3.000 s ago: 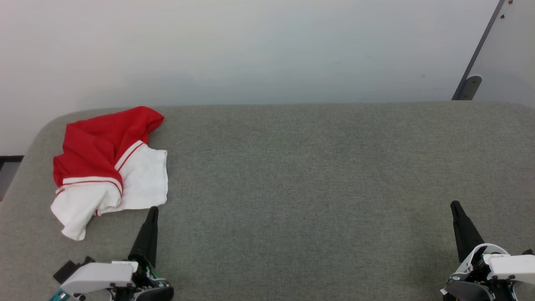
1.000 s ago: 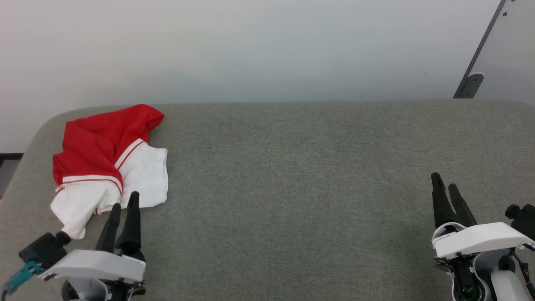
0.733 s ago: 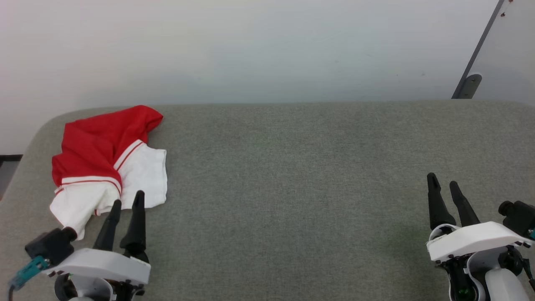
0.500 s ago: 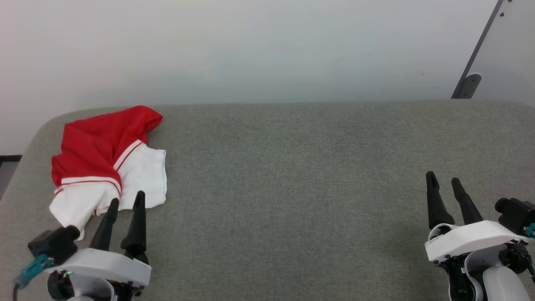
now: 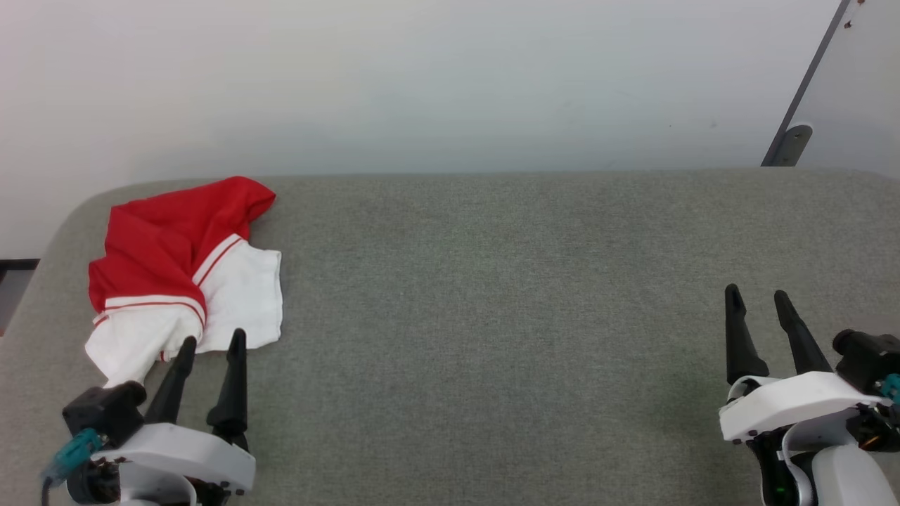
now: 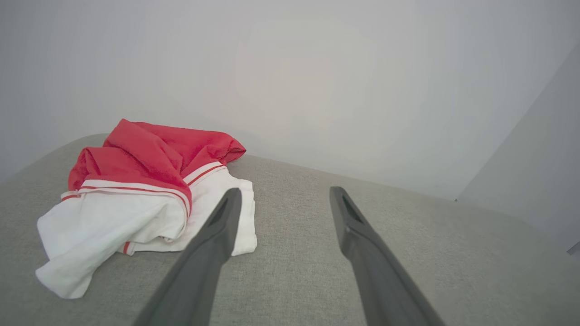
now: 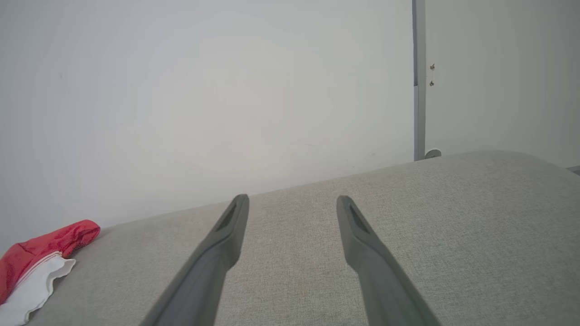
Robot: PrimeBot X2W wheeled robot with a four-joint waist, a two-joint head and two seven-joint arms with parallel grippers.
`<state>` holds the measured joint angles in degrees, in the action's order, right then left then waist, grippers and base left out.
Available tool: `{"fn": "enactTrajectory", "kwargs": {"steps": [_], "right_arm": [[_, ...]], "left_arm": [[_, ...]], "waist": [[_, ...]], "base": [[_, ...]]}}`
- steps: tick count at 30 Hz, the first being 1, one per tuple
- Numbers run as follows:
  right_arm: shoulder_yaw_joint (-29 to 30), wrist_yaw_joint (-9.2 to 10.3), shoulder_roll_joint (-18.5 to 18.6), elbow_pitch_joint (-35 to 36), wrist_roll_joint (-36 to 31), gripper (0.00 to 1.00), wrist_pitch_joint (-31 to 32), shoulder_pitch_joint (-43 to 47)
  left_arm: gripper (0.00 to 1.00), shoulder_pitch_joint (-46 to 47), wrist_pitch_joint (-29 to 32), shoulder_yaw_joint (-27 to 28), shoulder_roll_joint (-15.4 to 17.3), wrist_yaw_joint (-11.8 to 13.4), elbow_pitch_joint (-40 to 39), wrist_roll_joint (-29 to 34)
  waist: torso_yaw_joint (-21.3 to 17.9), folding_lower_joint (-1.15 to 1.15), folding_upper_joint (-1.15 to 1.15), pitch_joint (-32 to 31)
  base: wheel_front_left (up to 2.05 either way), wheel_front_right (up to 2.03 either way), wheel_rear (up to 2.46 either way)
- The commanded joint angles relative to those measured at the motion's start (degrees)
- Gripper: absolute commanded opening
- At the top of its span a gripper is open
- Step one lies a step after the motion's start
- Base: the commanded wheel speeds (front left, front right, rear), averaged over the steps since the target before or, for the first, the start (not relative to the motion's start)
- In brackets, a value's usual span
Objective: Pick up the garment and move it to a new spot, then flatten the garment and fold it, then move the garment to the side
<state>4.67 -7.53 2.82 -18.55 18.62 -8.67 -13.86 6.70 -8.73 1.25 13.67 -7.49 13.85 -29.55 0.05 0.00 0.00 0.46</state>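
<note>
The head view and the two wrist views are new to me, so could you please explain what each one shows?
This is a wheeled robot with two arms. The head view looks down from its head onto a grey fabric-covered surface. At the lower left is the left gripper and at the lower right the right gripper. Each has two long dark fingers, spread apart, and neither holds anything. The other two pictures come from cameras on the wrists, looking along each gripper's own fingers. At the far left of the surface lies the garment, a crumpled red T-shirt with white sleeves and striped trim. The left gripper's fingertips are close to its near white edge; the right gripper is far off at the other side.
</note>
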Motion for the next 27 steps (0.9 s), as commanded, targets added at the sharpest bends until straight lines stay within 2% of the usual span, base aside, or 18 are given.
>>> {"fn": "enactTrajectory", "kwargs": {"steps": [1, 27], "right_arm": [[-0.36, 0.05, 0.04, 0.48, -2.30, 1.00, -0.61, -1.01], [0.90, 0.06, 0.08, 2.71, -12.96, 1.00, -4.09, 0.72]], "left_arm": [[1.00, 0.47, -0.60, -0.24, 0.67, -0.01, 0.18, 1.24], [1.00, 0.01, -4.02, -2.48, 3.67, 0.00, 1.44, 8.49]], "waist": [[-0.01, 0.00, 0.00, 0.05], [-0.53, 0.00, 0.00, 0.57]], "base": [[0.00, 0.00, 0.00], [0.00, 0.00, 0.00]]}}
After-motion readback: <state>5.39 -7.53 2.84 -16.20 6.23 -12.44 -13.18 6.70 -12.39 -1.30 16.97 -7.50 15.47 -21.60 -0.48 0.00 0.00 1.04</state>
